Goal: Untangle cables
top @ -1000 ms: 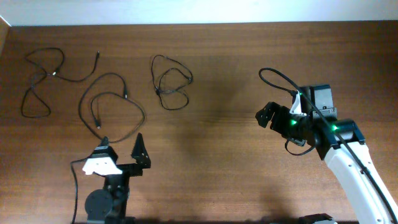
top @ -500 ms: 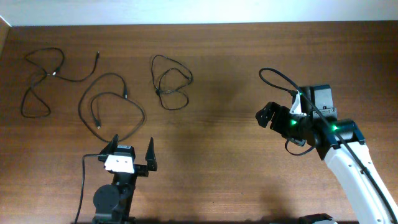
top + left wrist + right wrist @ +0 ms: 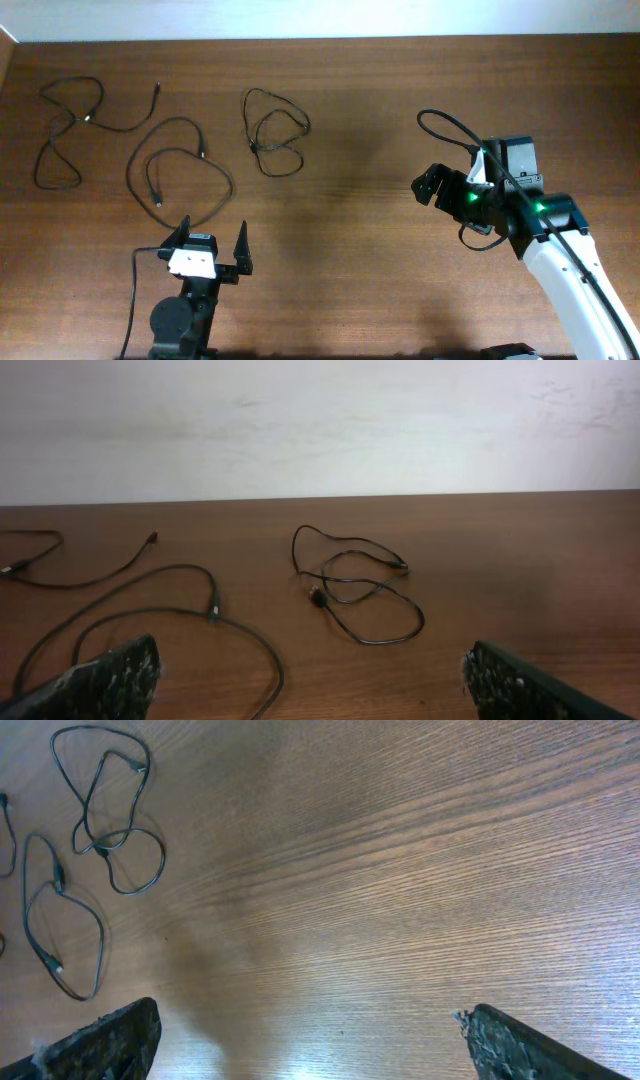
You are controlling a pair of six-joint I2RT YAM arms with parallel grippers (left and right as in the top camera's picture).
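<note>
Overhead: cables [image 3: 258, 147] look separated, left gripper [image 3: 310, 655] and right gripper [image 3: 308, 1018] both gaping, empty; I'd retreat without snagging loops.

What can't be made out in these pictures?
- Left wrist view: the leftmost cable is cut off by the left edge, and the middle cable leaves by the bottom edge.
- Right wrist view: the coiled cable shows whole, but the leftmost cable lies mostly outside the frame.
- Overhead view: the plug types are too small to tell, as is whether the coiled cable's crossings are a knot or only overlaps.
</note>
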